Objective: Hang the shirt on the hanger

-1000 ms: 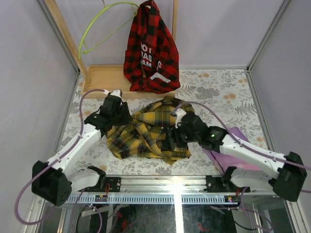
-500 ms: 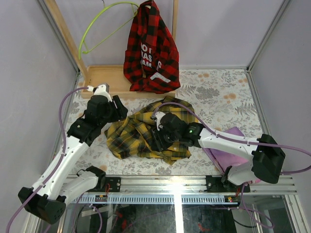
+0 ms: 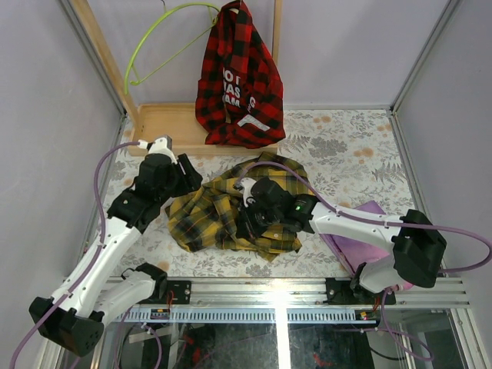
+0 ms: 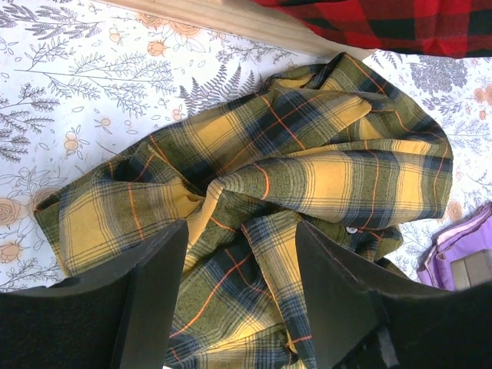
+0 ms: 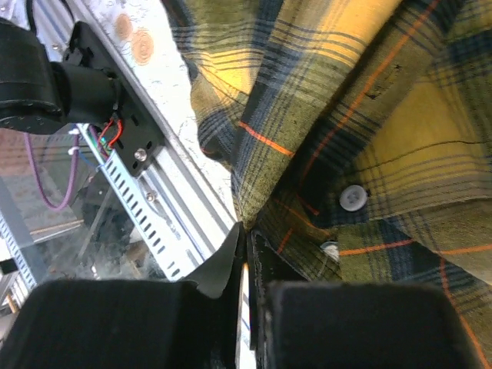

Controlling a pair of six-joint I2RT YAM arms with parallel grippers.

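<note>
Right gripper [image 5: 247, 231] is down on the near middle of the shirt [image 3: 223, 211], jaws pressed together with a fold pinched at the tips (a white button sits just beside them). The right arm reaches low and leftward across the table [image 3: 346, 138]. Left gripper [image 4: 240, 231] hovers over the shirt's left part, jaws spread, nothing between them, arm angled up and inward. One crumpled yellow plaid shirt, one hanger [image 3: 157, 42] up on the wooden rack [image 3: 173, 119], one red-and-black shirt [image 3: 238, 77] beside it, one purple cloth [image 3: 361, 231].

Bright even light, soft shadows, sharp focus
</note>
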